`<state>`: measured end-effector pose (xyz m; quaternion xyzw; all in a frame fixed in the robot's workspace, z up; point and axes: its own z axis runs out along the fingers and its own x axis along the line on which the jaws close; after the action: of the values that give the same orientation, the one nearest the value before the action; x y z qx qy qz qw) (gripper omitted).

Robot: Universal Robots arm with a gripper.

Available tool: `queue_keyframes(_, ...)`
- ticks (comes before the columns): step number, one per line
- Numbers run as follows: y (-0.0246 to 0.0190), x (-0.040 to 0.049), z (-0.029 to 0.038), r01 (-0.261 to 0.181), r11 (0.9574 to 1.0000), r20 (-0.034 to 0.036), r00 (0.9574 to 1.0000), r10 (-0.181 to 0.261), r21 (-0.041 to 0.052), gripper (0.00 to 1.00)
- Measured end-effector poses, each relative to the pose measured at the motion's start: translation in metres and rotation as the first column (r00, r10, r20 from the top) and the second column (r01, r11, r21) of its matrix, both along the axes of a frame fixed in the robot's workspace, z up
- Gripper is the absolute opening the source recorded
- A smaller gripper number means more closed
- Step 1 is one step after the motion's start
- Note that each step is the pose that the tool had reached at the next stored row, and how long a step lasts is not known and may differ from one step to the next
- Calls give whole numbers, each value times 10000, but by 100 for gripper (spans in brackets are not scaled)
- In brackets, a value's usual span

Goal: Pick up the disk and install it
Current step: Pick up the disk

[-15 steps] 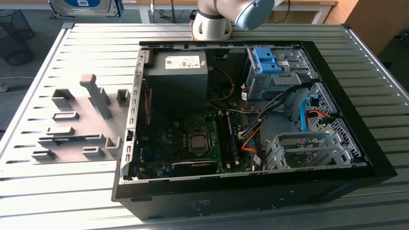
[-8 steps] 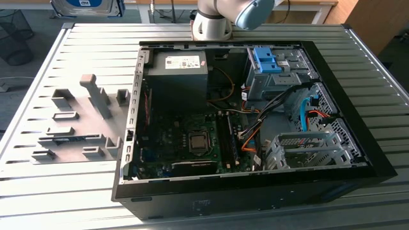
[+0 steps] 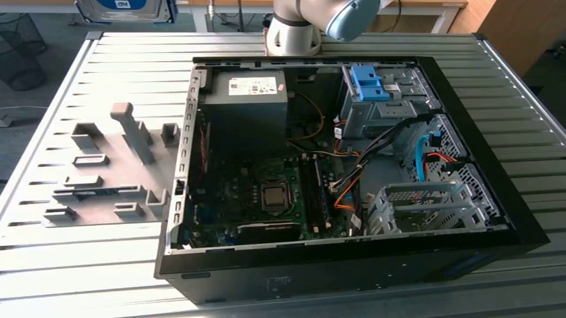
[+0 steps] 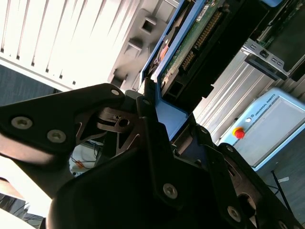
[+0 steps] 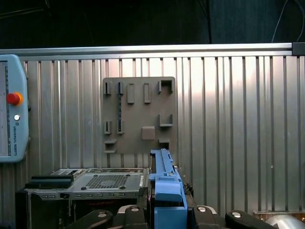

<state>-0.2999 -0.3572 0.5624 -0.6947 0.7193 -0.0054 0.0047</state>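
The disk (image 5: 164, 176) shows only edge-on, clamped in the gripper (image 5: 167, 207); the arm (image 3: 296, 30) is cut off above its base

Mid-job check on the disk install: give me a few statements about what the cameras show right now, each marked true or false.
1. The pincer grips the disk by its blue carrier. True.
2. The disk sits installed inside the computer case. False: it is held in the pincer, not in a bay.
3. The computer case lies open with its motherboard exposed. True.
4. The grey fixture plate lies at the exterior view's right of the case. False: it lies at the exterior view's left.
5. In the second wrist view, the disk's green circuit board faces the camera. True.
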Motion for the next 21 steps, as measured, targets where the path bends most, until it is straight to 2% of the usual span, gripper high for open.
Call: queue_keyframes(21,0,48,0,-2,10000,0,10000,2,0,36)
